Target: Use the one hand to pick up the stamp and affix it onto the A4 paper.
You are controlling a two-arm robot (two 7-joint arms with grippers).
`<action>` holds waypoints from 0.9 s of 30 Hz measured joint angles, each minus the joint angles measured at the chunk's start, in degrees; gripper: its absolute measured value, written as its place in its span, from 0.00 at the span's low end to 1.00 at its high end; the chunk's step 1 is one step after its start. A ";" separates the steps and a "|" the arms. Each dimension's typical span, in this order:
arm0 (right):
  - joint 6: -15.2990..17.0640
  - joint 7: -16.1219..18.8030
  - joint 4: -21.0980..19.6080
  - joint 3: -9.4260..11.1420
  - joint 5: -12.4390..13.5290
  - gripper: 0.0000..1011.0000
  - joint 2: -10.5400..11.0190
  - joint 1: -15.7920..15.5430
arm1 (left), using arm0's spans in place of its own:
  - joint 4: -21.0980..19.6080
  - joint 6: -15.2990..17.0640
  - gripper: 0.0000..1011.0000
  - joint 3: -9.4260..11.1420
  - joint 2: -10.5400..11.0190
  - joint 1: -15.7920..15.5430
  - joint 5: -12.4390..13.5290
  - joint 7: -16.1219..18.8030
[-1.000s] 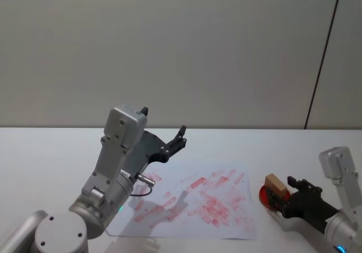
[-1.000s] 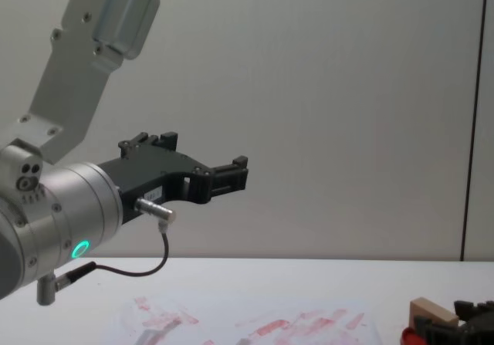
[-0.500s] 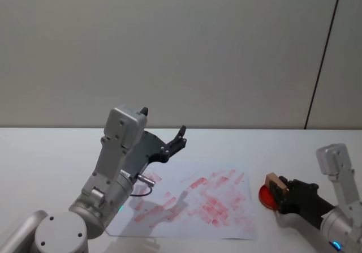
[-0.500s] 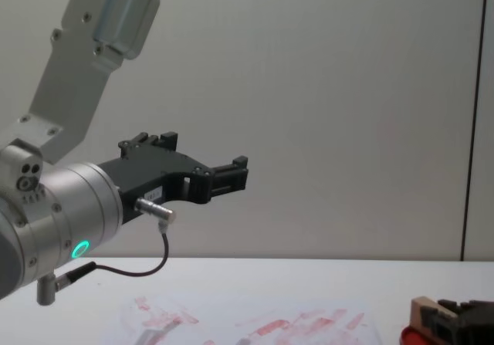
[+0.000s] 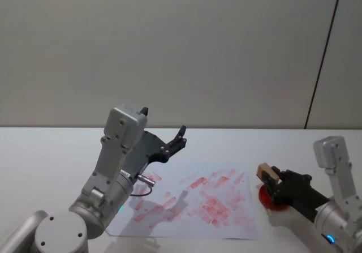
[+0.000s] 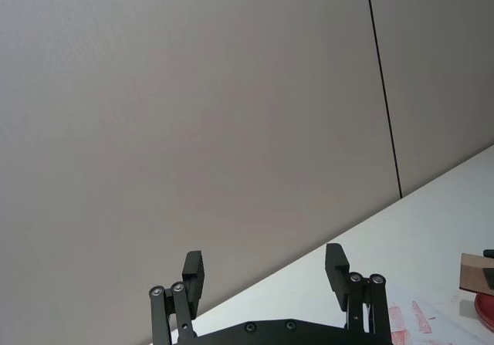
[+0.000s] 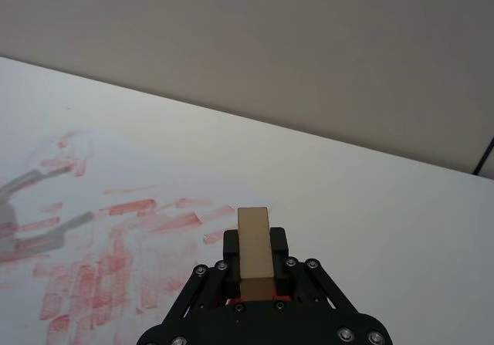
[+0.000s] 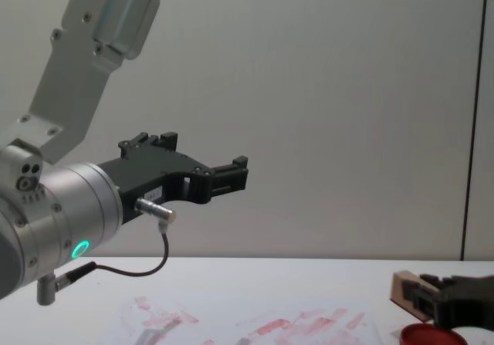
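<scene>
The stamp [image 5: 264,172], a small tan wooden block, is clamped in my right gripper [image 5: 273,183], which is shut on it and holds it in the air just above and left of the round red ink pad [image 5: 272,201]. In the right wrist view the stamp [image 7: 254,248] stands upright between the black fingers [image 7: 279,241], near the right edge of the A4 paper [image 7: 100,260]. That white sheet [image 5: 198,199] is smeared with red marks and lies flat at the table's middle. My left gripper [image 5: 178,138] hangs open, raised above the paper's far left part.
The left arm's silver body [image 5: 119,168] with its green light ring stands over the paper's left side and casts a shadow on it. White table surface [image 5: 51,151] stretches to the left and behind the paper. A plain wall lies beyond.
My right gripper has lifted the stamp off the ink pad and carried it left toward the paper's right edge. The left arm has not moved.
</scene>
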 joint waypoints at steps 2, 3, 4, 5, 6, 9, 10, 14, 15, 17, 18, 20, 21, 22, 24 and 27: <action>-0.12 0.36 -0.40 -0.16 0.06 0.21 -0.09 -0.04 | 0.00 0.00 0.99 0.00 0.00 0.00 0.00 0.00; -0.17 0.51 -0.59 -0.25 0.07 0.21 -0.13 -0.08 | 0.00 0.00 0.99 0.00 0.00 0.00 0.00 0.00; -0.26 0.87 -1.07 -0.49 0.07 0.21 -0.25 -0.20 | 0.00 0.00 0.99 0.00 0.00 0.00 0.00 0.00; -0.29 1.04 -1.19 -0.60 0.07 0.21 -0.32 -0.25 | 0.00 0.00 0.99 0.00 0.00 0.00 0.00 0.00; -0.32 1.24 -1.49 -0.72 0.07 0.21 -0.37 -0.31 | 0.00 0.00 0.99 0.00 0.00 0.00 0.00 0.00; -0.34 1.80 -2.27 -1.20 -0.09 0.21 -0.60 -0.59 | 0.00 0.00 0.99 0.00 0.00 0.00 0.00 0.00; -0.31 2.02 -2.58 -1.42 -0.20 0.21 -0.71 -0.72 | 0.00 0.00 0.99 0.00 0.00 0.00 0.00 0.00; 0.06 2.51 -3.12 -1.95 -0.58 0.21 -0.92 -1.10 | 0.00 0.00 0.99 0.00 0.00 0.00 0.00 0.00; 0.19 2.61 -3.19 -2.07 -0.69 0.21 -0.96 -1.18 | 0.00 0.00 0.99 0.00 0.00 0.00 0.00 0.00; 0.48 2.84 -3.30 -2.41 -0.94 0.21 -1.08 -1.41 | 0.00 0.00 0.99 0.00 0.00 0.00 0.00 0.00; 0.58 2.90 -3.32 -2.52 -1.03 0.21 -1.11 -1.47 | 0.00 0.00 0.99 0.00 0.00 0.00 0.00 0.00; 0.87 3.12 -3.33 -2.81 -1.35 0.21 -1.18 -1.66 | 0.00 0.00 0.99 0.00 0.00 0.00 0.00 0.00; 0.95 3.19 -3.33 -2.91 -1.45 0.21 -1.21 -1.72 | 0.00 0.00 0.99 0.00 0.00 0.00 0.00 0.00; 1.03 3.26 -3.32 -3.00 -1.56 0.21 -1.23 -1.79 | 0.00 0.00 0.99 0.00 0.00 0.00 0.00 0.00; 1.26 3.42 -3.22 -3.28 -1.90 0.21 -1.29 -1.97 | 0.00 0.00 0.99 0.00 0.00 0.00 0.00 0.00; 1.54 3.65 -2.97 -3.60 -2.39 0.21 -1.36 -2.18 | 0.00 0.00 0.99 0.00 0.00 0.00 0.00 0.00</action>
